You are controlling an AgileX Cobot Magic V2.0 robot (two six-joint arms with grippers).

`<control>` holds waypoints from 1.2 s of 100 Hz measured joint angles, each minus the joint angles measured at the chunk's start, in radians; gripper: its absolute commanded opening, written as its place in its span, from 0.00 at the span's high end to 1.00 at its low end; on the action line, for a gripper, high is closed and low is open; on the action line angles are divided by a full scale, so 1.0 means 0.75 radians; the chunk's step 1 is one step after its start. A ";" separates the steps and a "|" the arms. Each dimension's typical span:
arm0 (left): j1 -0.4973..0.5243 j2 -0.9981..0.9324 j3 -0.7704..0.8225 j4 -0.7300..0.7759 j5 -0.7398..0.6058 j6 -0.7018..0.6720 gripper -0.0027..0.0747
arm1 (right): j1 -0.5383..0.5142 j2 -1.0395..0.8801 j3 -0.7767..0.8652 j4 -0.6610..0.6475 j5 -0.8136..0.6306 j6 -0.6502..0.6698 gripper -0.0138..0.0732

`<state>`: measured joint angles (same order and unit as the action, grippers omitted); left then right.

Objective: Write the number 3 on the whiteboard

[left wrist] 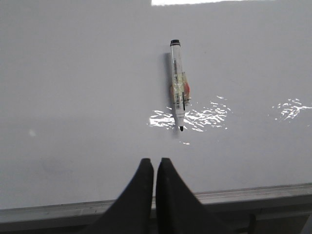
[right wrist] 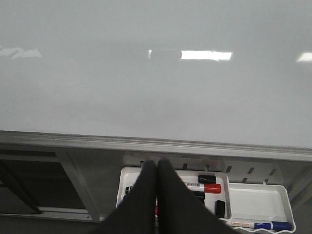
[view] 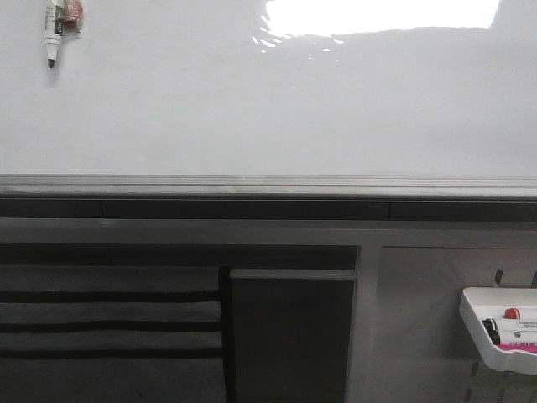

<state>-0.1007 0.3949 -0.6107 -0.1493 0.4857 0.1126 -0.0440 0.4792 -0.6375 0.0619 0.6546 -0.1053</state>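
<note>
While both arms are hanging before the board, this is how things are standing:
Left end effector [left wrist: 155, 168]: its dark fingers are pressing together with no gap, gripping nothing and touching nothing.
Right end effector [right wrist: 156, 170]: fingers are likewise lying closed against each other, carrying nothing.
Whiteboard [view: 277, 109]: it is standing blank and glossy above its grey rail [view: 268, 186]; no digit is showing on it.
Marker [left wrist: 177, 84]: it is clinging to the board, tip down; the front view is catching it [view: 55, 29] at the upper left corner.
Tray [right wrist: 253, 200]: only the right wrist view is showing its full length, holding a red-capped marker [right wrist: 202, 187] and a blue one [right wrist: 258, 225].
</note>
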 measured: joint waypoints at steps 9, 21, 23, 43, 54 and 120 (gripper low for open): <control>0.000 0.035 0.000 0.002 0.003 0.003 0.86 | 0.000 0.025 0.000 0.000 0.000 0.000 0.70; 0.000 0.100 0.000 0.005 0.005 0.024 0.53 | 0.004 0.071 0.000 0.000 -0.008 -0.003 0.48; 0.000 0.113 0.000 0.005 0.005 0.027 0.50 | 0.003 0.072 0.000 0.003 -0.012 -0.003 0.45; 0.000 0.261 0.000 0.005 -0.013 0.034 0.40 | 0.071 0.139 -0.002 0.021 -0.092 -0.003 0.44; 0.000 0.361 -0.002 -0.003 -0.068 0.045 0.43 | 0.156 0.211 -0.035 0.024 -0.097 -0.003 0.44; -0.197 1.052 -0.239 -0.010 -0.486 0.060 0.43 | 0.689 0.683 -0.266 0.046 -0.211 -0.015 0.44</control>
<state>-0.2486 1.1839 -0.7898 -0.1567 0.1214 0.1574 0.4728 0.9912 -0.8366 0.0963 0.4962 -0.1166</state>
